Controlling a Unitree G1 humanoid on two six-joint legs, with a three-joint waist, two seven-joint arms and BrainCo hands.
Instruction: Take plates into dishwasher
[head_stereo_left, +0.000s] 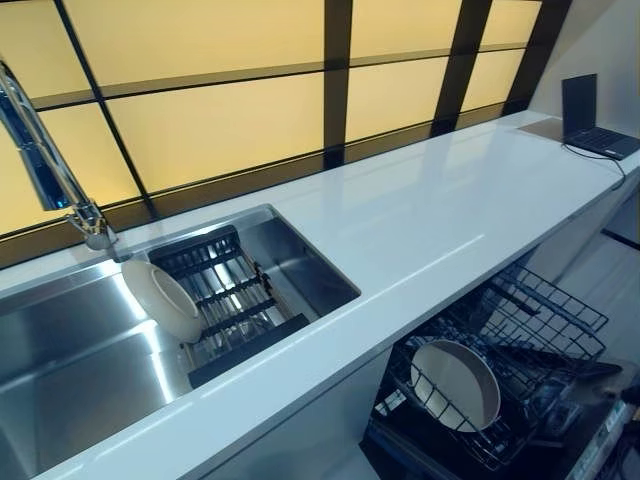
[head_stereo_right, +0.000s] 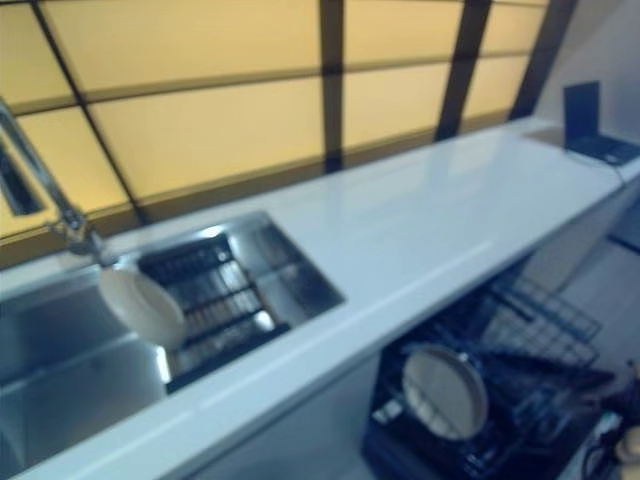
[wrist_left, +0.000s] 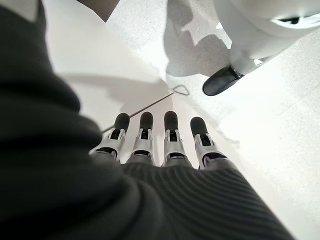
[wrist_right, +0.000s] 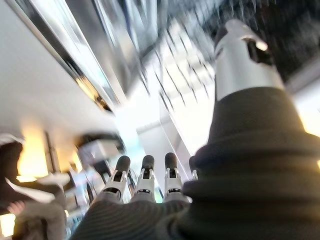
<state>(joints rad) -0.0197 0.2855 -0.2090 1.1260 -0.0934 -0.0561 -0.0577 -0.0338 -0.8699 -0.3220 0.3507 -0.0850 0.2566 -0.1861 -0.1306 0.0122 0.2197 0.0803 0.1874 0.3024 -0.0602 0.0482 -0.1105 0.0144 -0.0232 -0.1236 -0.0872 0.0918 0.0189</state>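
White desk (head_stereo_left: 420, 220) with sink: remaining plate (head_stereo_left: 162, 298) leans in the sink rack (head_stereo_left: 225, 290) at left-centre, nearer the left robot hand (wrist_left: 155, 145); both it and the right robot hand (wrist_right: 145, 185) are straight-fingered, empty.

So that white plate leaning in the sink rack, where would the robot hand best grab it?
Probably by the upper rim. The plate stands on edge, tilted in the dark rack inside the sink, so its top edge is free. Coming down from above, thumb on one face and fingers on the other, looks easiest; its lower edge sits between the rack's bars.
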